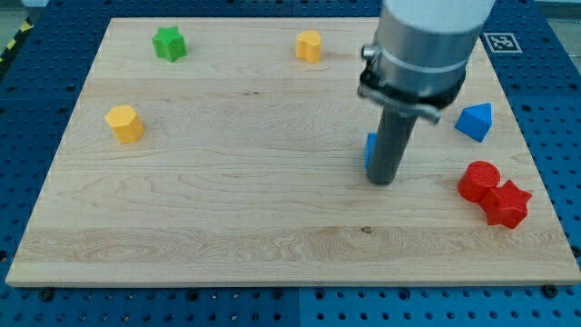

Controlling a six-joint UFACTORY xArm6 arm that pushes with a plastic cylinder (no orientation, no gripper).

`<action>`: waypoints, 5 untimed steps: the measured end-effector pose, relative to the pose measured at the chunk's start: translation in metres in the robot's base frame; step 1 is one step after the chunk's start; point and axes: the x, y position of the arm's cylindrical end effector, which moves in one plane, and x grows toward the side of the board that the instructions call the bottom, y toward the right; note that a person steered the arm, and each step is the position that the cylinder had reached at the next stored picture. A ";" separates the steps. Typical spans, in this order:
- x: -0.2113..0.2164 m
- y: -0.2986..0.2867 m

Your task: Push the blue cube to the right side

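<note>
The blue cube (371, 151) stands right of the board's middle; only a thin blue strip of it shows, the rest is hidden behind my rod. My tip (383, 181) rests on the board right against the cube, in front of it and slightly toward the view's right. The rod hangs from the grey arm body at the view's top right.
A blue triangular block (475, 121) lies near the right edge. A red cylinder (477, 180) and a red star (507, 203) touch each other at the lower right. A green star (169, 43) and a yellow block (310, 45) sit near the top edge; another yellow block (124, 123) is at the left. The wooden board (227, 218) lies on a blue pegboard table.
</note>
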 end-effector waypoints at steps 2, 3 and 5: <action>0.007 -0.036; -0.011 -0.037; -0.034 0.058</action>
